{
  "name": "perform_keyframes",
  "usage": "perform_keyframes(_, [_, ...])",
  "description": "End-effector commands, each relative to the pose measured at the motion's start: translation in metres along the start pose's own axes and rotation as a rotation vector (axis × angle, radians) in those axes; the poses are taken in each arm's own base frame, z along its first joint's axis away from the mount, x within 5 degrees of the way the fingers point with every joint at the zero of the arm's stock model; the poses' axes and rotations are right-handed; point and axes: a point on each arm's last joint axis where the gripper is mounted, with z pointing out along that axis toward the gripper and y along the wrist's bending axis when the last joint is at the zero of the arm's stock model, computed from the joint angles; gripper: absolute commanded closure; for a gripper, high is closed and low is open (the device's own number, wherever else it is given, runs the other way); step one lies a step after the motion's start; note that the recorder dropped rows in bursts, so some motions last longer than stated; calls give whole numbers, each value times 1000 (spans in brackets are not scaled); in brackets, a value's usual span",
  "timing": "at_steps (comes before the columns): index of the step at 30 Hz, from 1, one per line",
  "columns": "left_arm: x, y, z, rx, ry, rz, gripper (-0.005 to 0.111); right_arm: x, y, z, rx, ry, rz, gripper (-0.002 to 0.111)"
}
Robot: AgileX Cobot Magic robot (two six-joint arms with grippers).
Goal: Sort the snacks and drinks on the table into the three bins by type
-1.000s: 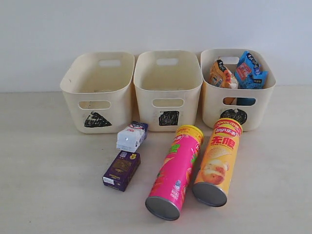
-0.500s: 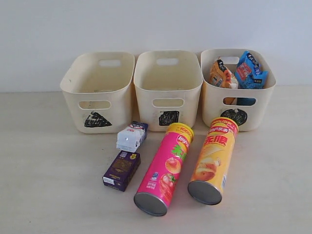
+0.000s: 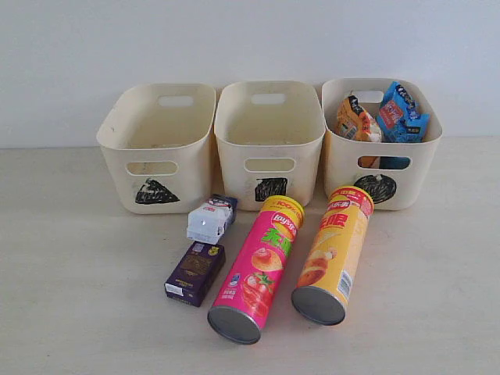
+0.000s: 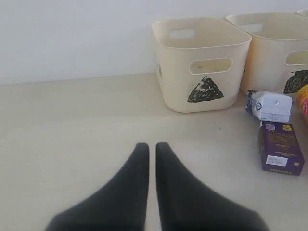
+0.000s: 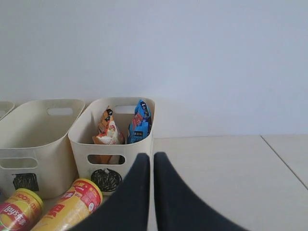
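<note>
Three cream bins stand in a row at the back: left [image 3: 191, 176], middle [image 3: 234, 176], right [image 3: 414, 172]. The left and middle bins look empty. An orange bag [image 3: 353, 119] and a blue bag [image 3: 400, 113] stand in the right bin. A pink chip tube [image 3: 258, 266] and a yellow-orange tube [image 3: 332, 254] lie side by side on the table. To their left lie a white box [image 3: 211, 219] and a dark purple box [image 3: 194, 272]. My left gripper [image 4: 152, 147] is shut and empty, hovering over bare table. My right gripper [image 5: 151, 156] is shut and empty, high above the table.
A plain white wall runs behind the bins. The pale wood-grain table [image 3: 70, 273] stretches bare to the left of the boxes and to the right of the tubes [image 3: 445, 281]. Neither arm shows in the exterior view.
Both chip tubes have rolled leftward, their labels turning and their metal ends swinging further left. The boxes, bins and bags have not moved.
</note>
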Motion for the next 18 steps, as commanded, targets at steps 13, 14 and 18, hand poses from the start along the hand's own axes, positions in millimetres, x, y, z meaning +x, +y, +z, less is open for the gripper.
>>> perform_keyframes(13, [0, -1, 0, 8, -8, -5, 103, 1, 0, -3, -7, -15, -31, 108])
perform_keyframes(14, [0, -1, 0, 8, -8, -5, 103, 3, 1, -5, -15, -17, -45, 108])
perform_keyframes(18, [0, -1, 0, 8, -8, -5, 103, 22, 3, -13, -72, -72, -117, 108])
